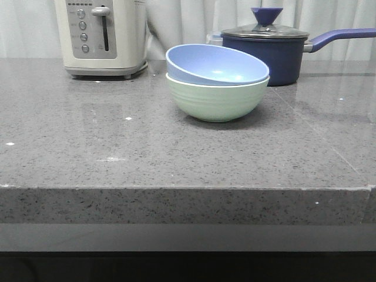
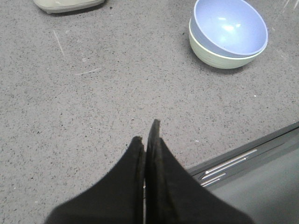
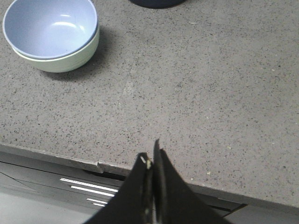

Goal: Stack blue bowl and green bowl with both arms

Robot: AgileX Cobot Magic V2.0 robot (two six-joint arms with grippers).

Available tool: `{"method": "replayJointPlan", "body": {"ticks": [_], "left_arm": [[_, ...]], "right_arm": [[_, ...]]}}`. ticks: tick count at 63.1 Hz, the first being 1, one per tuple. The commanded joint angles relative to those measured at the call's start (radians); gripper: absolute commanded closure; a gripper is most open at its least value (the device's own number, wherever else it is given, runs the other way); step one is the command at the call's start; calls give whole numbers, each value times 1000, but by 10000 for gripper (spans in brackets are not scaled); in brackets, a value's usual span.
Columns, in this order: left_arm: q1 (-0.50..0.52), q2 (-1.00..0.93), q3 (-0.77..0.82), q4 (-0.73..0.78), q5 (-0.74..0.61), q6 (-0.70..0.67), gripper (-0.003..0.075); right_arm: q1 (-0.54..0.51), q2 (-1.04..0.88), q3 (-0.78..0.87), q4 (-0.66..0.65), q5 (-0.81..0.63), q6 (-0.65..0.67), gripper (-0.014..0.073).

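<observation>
The blue bowl [image 1: 216, 63] rests tilted inside the green bowl [image 1: 217, 101] at the middle of the grey counter; neither arm shows in the front view. In the left wrist view the blue bowl [image 2: 231, 27] sits in the green bowl [image 2: 210, 52] far from my left gripper [image 2: 146, 133], whose black fingers are pressed together with nothing between them. The right wrist view shows the blue bowl [image 3: 49, 27] nested in the green bowl [image 3: 65, 60], well away from my right gripper [image 3: 150, 156], which is shut and empty above the counter's front edge.
A dark navy lidded saucepan [image 1: 270, 53] with a long handle stands just behind and right of the bowls. A cream toaster [image 1: 103, 35] is at the back left. The counter's front edge [image 1: 188, 189] drops to a dark ledge.
</observation>
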Motion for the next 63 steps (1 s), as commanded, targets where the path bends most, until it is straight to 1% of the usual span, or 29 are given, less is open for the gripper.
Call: {"method": "replayJointPlan", "body": {"ticks": [1,6,9,16,23,28,34,43,57,63], "left_arm": [[22,-37,15,5,-121,-5,740],[87,-99,81,48,-202,5,740],[141,-148,148,53,-290,5,740],[274,-276,340,43,-557,5,740],[378,-408,561,-35,-819,46,739],[427,-498,682,-92,-909,58,739],[461,-607,797,-109,-936,58,739],[490,-723,893,-140,-936,57,739],[496,-722,957,-143,-1030,57,739],[517,-722,989,-143,-1082,57,739]], "right_arm": [[-3,5,-20,-8,-71,4,648],[-3,5,-20,-8,-71,4,648],[-3,5,-20,-8,-71,4,648],[-3,5,-20,-8,-71,4,648],[-3,5,-20,-8,-71,4,648],[-3,5,-20,-8,-71,4,648],[-3,5,-20,-8,-71,4,648],[-3,5,-20,-8,-71,4,648],[-3,5,-20,-8,-70,4,648],[-3,5,-20,-8,-70,4,648]]}}
